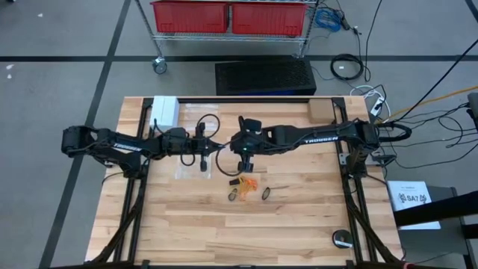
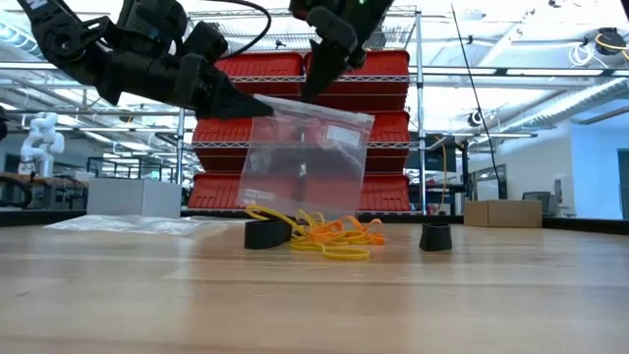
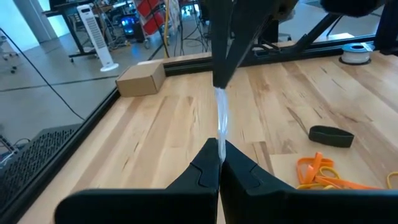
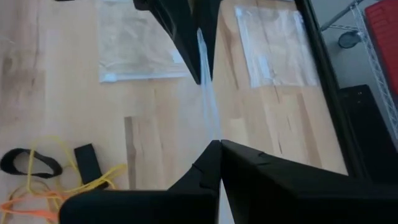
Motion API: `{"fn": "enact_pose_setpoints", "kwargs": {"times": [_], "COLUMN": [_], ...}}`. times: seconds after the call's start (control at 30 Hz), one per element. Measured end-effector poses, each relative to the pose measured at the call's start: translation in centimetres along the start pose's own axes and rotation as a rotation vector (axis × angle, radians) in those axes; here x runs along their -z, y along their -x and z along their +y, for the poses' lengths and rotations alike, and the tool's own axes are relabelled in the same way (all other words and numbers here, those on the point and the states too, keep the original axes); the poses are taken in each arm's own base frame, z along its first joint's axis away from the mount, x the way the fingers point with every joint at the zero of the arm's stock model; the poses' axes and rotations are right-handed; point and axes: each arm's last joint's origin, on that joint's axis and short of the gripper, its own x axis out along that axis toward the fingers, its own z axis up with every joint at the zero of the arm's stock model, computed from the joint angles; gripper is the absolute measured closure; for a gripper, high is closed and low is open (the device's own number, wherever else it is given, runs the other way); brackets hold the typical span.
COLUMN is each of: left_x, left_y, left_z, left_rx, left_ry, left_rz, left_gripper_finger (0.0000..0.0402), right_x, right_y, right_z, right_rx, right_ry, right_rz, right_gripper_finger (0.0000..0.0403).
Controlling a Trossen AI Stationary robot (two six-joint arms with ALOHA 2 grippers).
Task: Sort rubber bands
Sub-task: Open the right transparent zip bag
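Observation:
The rubber bands lie loose on the table in a small pile: orange and yellow loops, with black ones beside them. No gripper touches them. A clear plastic bag hangs between the grippers above and just behind the pile. My left gripper is shut on it. My right gripper is shut on it too. My left gripper pinches the bag's top edge at its left corner between both fingers, coming slanting down from the table's left. The bag hangs upright below, edge-on in the left wrist view. My right gripper pinches the same top edge near its middle, its fingers coming down from above. In the right wrist view the film runs straight from its fingers to the other gripper.
Two more clear bags lie flat on the table's far part. A white box and a cardboard box stand at the far edge. A tape roll sits near the right front corner.

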Motion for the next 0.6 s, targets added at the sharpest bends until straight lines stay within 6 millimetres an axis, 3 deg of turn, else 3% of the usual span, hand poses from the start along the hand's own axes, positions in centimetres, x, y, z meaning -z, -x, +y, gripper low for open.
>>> {"fn": "enact_pose_setpoints", "kwargs": {"times": [0.6], "left_x": [0.0], "left_y": [0.0], "left_z": [0.0], "left_rx": [-0.002], "left_ry": [-0.006], "left_rz": [0.000], "left_gripper_finger": [0.0400], "right_x": [0.0], "right_y": [-1.1], "right_z": [0.6], "right_rx": [0.009], "right_ry": [0.026], "right_rz": [-0.002], "right_gripper_finger": [0.0403]}}
